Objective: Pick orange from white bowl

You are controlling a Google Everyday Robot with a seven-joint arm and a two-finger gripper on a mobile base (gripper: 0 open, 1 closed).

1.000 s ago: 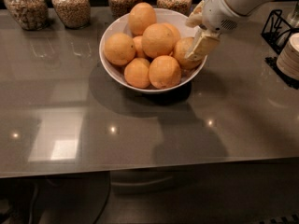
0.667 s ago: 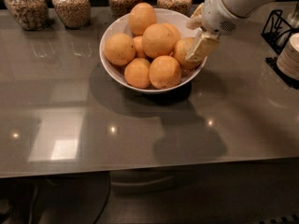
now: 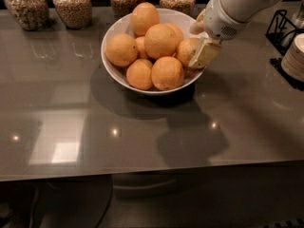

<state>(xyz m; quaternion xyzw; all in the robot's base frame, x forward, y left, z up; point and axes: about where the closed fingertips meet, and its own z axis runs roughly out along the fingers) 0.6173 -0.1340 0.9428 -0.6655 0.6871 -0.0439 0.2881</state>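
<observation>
The white bowl (image 3: 116, 72) stands on the grey table and holds several oranges. The duller, mottled orange (image 3: 186, 51) lies at the bowl's right edge. My gripper (image 3: 200, 42) reaches down from the upper right over the bowl's right rim. Its fingers (image 3: 205, 55) straddle this orange, one on the near right side and one behind it. The orange still rests in the bowl among the others. Brighter oranges (image 3: 160, 41) fill the rest of the bowl.
Several glass jars of grains (image 3: 72, 4) line the table's back edge. A black wire rack (image 3: 282, 30) and a stack of white plates (image 3: 294, 56) stand at the right. The table's front edge runs across the lower part of the view.
</observation>
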